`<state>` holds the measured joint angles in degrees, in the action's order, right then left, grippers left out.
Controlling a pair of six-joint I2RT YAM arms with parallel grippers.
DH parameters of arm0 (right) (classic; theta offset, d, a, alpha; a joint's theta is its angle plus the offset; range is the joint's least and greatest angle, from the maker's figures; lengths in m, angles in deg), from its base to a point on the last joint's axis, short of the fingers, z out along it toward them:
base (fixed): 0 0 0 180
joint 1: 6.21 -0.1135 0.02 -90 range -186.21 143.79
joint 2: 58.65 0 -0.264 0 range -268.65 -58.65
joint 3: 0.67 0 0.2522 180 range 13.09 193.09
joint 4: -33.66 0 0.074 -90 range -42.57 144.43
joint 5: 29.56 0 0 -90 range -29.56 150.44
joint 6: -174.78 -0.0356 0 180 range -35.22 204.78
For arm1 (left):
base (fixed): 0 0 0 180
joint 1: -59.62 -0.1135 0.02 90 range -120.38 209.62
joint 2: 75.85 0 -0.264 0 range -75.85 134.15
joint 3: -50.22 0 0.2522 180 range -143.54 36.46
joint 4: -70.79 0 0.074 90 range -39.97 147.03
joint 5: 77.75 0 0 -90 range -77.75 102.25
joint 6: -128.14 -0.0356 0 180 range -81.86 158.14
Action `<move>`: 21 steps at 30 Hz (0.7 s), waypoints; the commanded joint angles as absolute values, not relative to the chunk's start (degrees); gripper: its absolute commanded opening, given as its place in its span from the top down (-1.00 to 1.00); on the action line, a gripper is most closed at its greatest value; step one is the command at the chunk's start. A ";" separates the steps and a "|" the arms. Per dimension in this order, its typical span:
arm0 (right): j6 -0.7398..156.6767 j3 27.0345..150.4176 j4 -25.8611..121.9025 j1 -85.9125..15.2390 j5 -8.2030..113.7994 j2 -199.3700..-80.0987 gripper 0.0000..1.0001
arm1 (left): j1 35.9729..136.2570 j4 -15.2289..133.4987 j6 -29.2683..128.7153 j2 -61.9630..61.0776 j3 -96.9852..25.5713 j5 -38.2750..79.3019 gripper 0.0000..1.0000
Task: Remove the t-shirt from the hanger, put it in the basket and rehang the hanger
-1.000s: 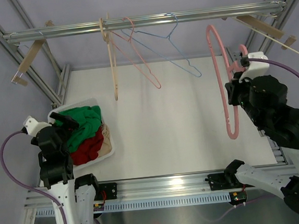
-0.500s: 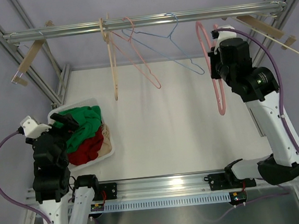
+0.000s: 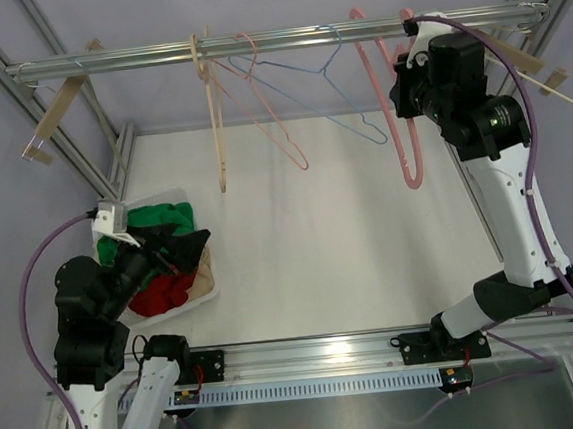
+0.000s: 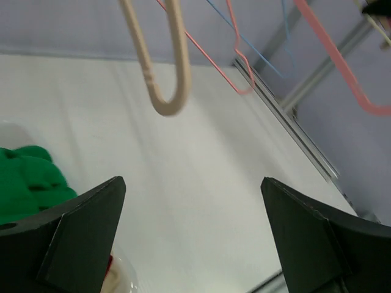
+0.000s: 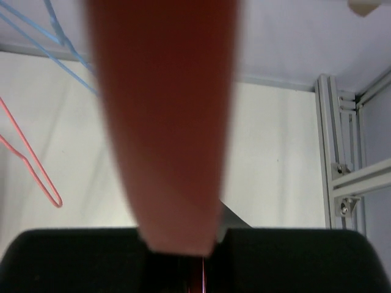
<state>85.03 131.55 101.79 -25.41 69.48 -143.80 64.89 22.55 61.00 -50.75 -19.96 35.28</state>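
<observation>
Where the t-shirt lay: the green t-shirt was bunched on top of the pile in the white basket at the left side of the table, well apart from every hanger and on none of them.
Beneath it: a red garment and a beige garment shared the same basket.
Left end effector: it stood wide open and held nothing. Its dark fingers were spread above the clothes at the basket's right half and pointed toward the middle of the table.
Right end effector: it was fully closed on the thick pink hanger and raised high near the right end of the rail.
Pink hanger: it was bare and hung down from the grip over the far right of the table. Its top reached up at the rail, but whether the hook rested on the rail could not be told.
Right wrist view: the hanger filled the middle as a blurred pink band, pinched between the black fingers at the bottom edge.
Rail: it carried a beige wooden hanger, a thin pink wire hanger and a blue wire hanger, all bare and all to the left of the held one.
</observation>
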 commanded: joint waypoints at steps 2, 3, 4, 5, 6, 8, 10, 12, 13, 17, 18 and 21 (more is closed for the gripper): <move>87.59 138.50 101.39 -23.70 65.45 -148.91 1.00 | 68.13 23.46 57.75 -51.33 -15.93 53.29 -0.98; 87.60 140.08 101.65 -23.27 65.71 -150.83 1.00 | 68.75 23.46 57.66 -51.41 -15.40 55.56 -0.98; 87.42 140.44 101.83 -23.00 65.89 -151.55 1.00 | 69.28 23.46 57.57 -51.76 -14.35 56.28 -0.98; 87.07 140.71 101.74 -22.74 65.98 -152.16 1.00 | 70.24 23.37 57.74 -52.03 -13.90 57.16 -0.98; 86.89 140.88 101.65 -22.56 65.98 -153.04 1.00 | 70.60 23.46 57.74 -52.29 -13.38 58.90 -0.98; 86.72 140.97 100.78 -22.03 66.32 -153.75 1.00 | 71.74 23.37 58.01 -53.34 -11.98 60.32 -0.98; 86.28 142.02 100.51 -21.07 65.98 -154.80 1.00 | 72.44 23.37 58.09 -54.13 -11.27 61.73 -0.98; 85.93 143.42 100.60 -20.36 65.36 -155.77 1.00 | 73.15 23.37 58.10 -54.75 -10.56 63.22 -0.98; 85.84 143.78 100.69 -20.19 65.27 -156.21 1.00 | 73.15 23.37 58.10 -54.93 -10.47 63.49 -0.98; 85.49 143.00 100.25 -19.13 64.48 -157.35 1.00 | 73.41 23.37 57.57 -54.84 -10.47 62.62 -0.98; 85.14 141.43 99.46 -19.13 64.57 -157.35 1.00 | 73.41 23.37 57.48 -54.67 -10.38 61.40 -0.98; 82.94 135.91 96.49 -19.13 63.34 -156.22 1.00 | 73.50 23.37 57.04 -54.14 -10.47 61.03 -0.98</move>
